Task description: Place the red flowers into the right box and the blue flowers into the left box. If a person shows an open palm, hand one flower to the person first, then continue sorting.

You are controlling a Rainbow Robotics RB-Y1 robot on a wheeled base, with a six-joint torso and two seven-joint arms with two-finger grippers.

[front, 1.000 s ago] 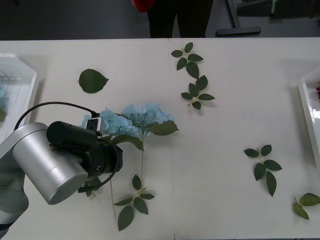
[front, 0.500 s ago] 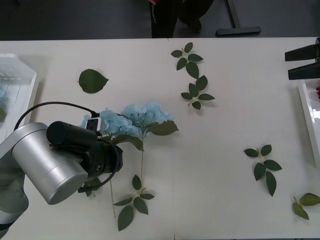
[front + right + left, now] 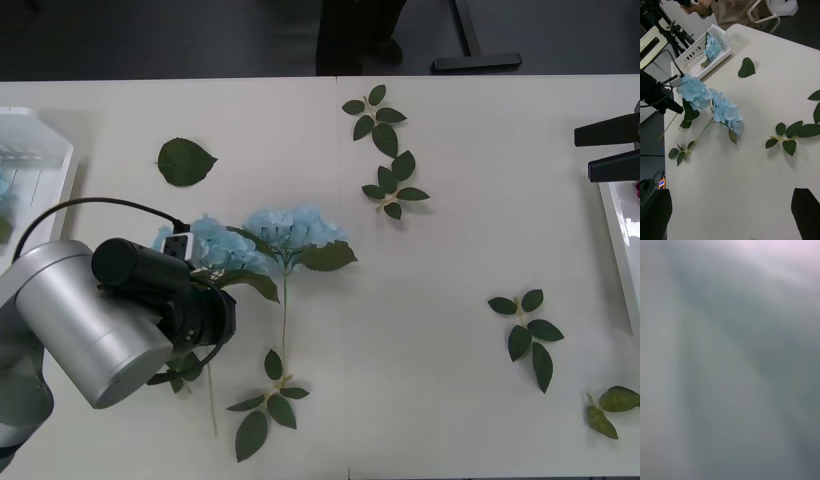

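Two pale blue hydrangea clusters (image 3: 270,238) on thin green stems lie side by side on the white table (image 3: 450,400); a third (image 3: 712,45) lies in the white ribbed plastic left box (image 3: 700,56). The left gripper (image 3: 205,300) sits over the nearer cluster's stem, its jaws closed on it. The right gripper (image 3: 612,148), black fingers spread, hovers just beside the shallow white right box (image 3: 615,240). Six loose green leaf sprigs (image 3: 385,150) and one single leaf (image 3: 184,161) are scattered between the grippers.

White table (image 3: 450,400), dark floor (image 3: 150,40)
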